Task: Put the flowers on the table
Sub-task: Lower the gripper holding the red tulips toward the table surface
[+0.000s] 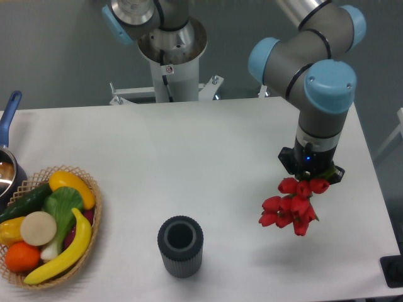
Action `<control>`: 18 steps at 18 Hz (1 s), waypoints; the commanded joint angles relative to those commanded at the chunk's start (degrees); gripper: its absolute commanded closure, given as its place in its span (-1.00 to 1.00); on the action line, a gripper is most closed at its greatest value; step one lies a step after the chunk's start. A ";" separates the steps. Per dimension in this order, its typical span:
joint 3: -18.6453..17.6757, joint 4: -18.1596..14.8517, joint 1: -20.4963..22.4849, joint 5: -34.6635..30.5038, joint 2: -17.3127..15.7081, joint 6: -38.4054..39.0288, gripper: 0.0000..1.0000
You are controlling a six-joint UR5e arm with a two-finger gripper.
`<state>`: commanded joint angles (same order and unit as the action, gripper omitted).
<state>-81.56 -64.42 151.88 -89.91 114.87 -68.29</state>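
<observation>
The flowers (291,207) are a bunch of red tulips hanging in the air over the right part of the white table (208,157). Only the red buds show; the stems are hidden under the wrist. My gripper (310,179) points straight down right above the buds and holds the bunch. Its fingers are hidden by the wrist and the flowers. A faint shadow lies on the table below the bunch.
A dark grey ribbed cylinder vase (180,246) stands at the front centre. A wicker basket (94,217) with toy fruit and vegetables sits at the front left. A pot with a blue handle (9,113) is at the left edge. The robot base (170,56) stands behind the table.
</observation>
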 joint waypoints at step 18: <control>-1.67 0.26 -2.72 -2.11 4.30 2.81 0.53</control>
<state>-83.23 -64.16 149.15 -92.02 119.18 -65.48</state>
